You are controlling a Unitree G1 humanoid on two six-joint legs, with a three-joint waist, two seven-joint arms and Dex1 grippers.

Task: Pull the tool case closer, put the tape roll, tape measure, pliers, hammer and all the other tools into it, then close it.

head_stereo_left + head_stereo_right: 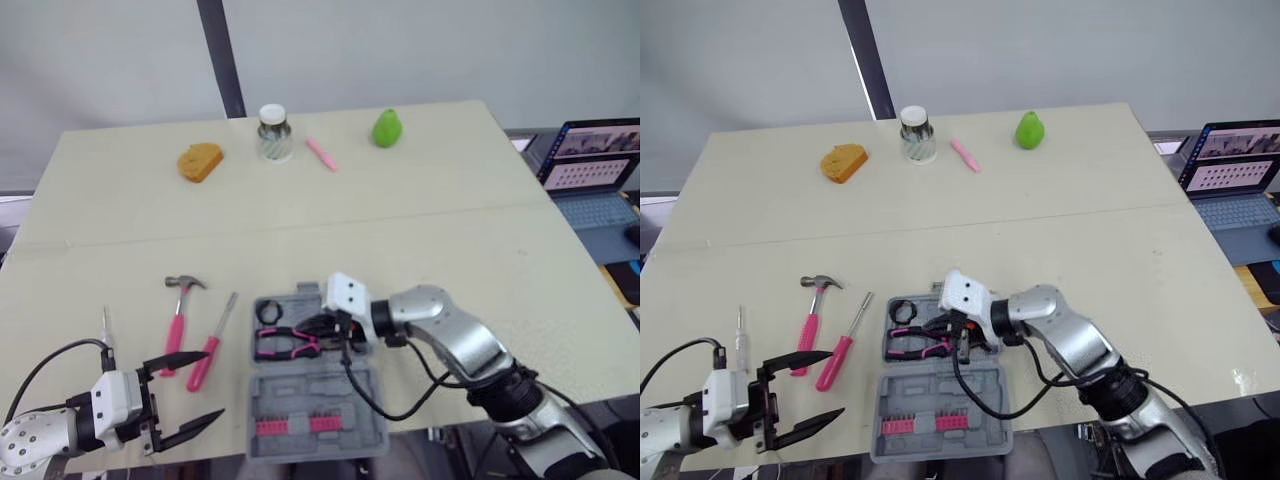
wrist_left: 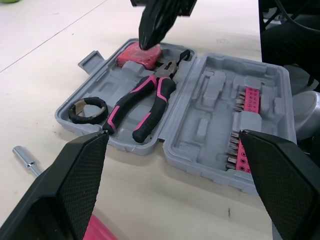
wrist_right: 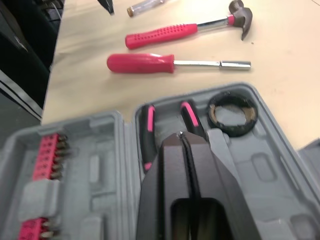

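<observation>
Right gripper [image 3: 182,136]: pinched together, hovering at the pink tape measure [image 2: 140,55] inside the open tool case [image 2: 200,125]. Left gripper [image 1: 213,384]: gaping wide, hanging just beside the screwdriver [image 1: 210,350].

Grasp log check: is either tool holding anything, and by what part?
Nothing held. Left tool open, empty; right tool shut, tips at the tape measure in the tool case.

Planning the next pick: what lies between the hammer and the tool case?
A pink-handled screwdriver lies between the hammer and the tool case, seen in the left eye view.
</observation>
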